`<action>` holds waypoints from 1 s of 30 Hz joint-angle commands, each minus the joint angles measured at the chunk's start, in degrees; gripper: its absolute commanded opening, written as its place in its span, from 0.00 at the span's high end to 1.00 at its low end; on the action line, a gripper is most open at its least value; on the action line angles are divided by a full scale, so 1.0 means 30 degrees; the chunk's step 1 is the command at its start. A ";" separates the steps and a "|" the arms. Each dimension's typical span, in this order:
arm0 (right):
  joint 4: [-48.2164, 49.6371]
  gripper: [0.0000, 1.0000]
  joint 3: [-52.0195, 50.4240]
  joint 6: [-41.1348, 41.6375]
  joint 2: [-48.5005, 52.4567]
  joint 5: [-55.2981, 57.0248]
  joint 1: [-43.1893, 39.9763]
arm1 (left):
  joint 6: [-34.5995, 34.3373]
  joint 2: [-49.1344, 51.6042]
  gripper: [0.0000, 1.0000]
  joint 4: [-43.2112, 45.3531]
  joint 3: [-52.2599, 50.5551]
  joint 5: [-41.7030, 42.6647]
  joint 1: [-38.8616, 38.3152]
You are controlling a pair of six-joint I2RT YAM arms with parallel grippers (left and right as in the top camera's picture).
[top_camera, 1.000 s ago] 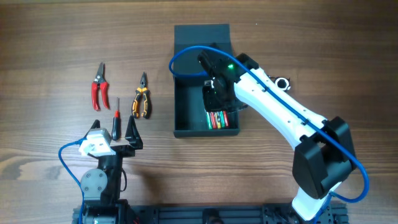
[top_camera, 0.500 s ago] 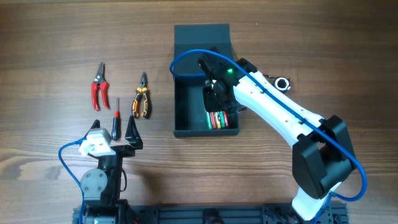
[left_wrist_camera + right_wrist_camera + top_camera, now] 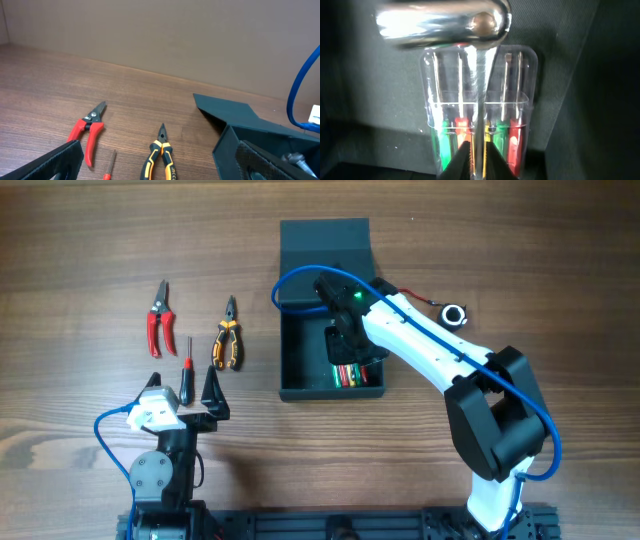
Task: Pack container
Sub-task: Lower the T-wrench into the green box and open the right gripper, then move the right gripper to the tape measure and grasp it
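Dark teal-grey matte square box, the container (image 3: 300, 355), is set mid-bench towards the far edge. Its hinged flat lid (image 3: 325, 245) is thrown back towards that edge, so the cavity is open from above. The right arm is reached down into it.

The right claw (image 3: 476, 159) is seen clenched on the shaft of a bright chrome metal tool (image 3: 445, 22) with a crosswise head; what kind of tool cannot be told. It is held lengthwise over a clear plastic case of screwdrivers (image 3: 480, 120) with green, orange, yellow and red handles, already laid on the container floor by the wall nearest the near edge. It is judged that the chrome piece is being lined up to rest on or beside the case, low enough that a drop is avoided.

The left claw (image 3: 184, 390) is parked near the near-left corner, spread wide with nothing gripped, well clear of the right arm's reach.

Not yet packed, towards the left edge:
- red-handled pruning shears (image 3: 157, 320)
- orange-and-black pliers (image 3: 227, 345)
- slim black-handled screwdriver (image 3: 186, 370)

A small black-and-silver round item on a red lead (image 3: 455, 313) is seen on the bench beyond the container's right wall. The task is judged partly done.
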 commanded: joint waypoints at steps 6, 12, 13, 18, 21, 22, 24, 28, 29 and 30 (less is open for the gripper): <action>-0.0466 0.41 0.0809 -0.0168 0.0248 -0.0080 -0.0080 | 0.0379 -0.0102 0.00 0.0058 -0.0109 0.0291 0.0153; -0.5464 0.41 0.9107 -0.1625 0.0102 0.1188 -0.0845 | 0.0379 -0.0102 0.00 0.0058 -0.0109 0.0291 0.0153; -0.6470 0.41 1.0469 -0.1632 0.0102 0.1515 -0.1435 | 0.0379 -0.0102 0.00 0.0058 -0.0109 0.0291 0.0153; -0.9653 0.28 1.2284 -0.2659 0.0051 0.1741 -0.7351 | 0.0379 -0.0102 0.00 0.0058 -0.0109 0.0291 0.0153; -0.9420 0.21 1.2072 -0.4255 0.0124 0.1931 -0.9996 | 0.0379 -0.0102 0.00 0.0058 -0.0109 0.0291 0.0153; -0.9158 0.15 1.1788 -0.4743 0.0124 0.2273 -1.0644 | 0.0379 -0.0102 0.00 0.0058 -0.0109 0.0291 0.0153; -0.8145 0.09 1.0550 -0.6018 0.0124 0.2244 -1.1431 | 0.0379 -0.0102 0.00 0.0058 -0.0109 0.0299 0.0153; -0.4656 0.03 0.4444 -0.6557 0.0131 0.1180 -1.1548 | 0.0379 -0.0102 0.00 0.0058 -0.0109 0.0291 0.0153; -0.3687 0.04 0.2863 -0.6564 0.0131 0.0787 -1.1555 | 0.0379 -0.0102 0.00 0.0058 -0.0109 0.0291 0.0153; -0.2259 0.04 0.0787 -0.6535 0.0131 0.0488 -1.1548 | 0.0379 -0.0102 0.00 0.0058 -0.0109 0.0291 0.0153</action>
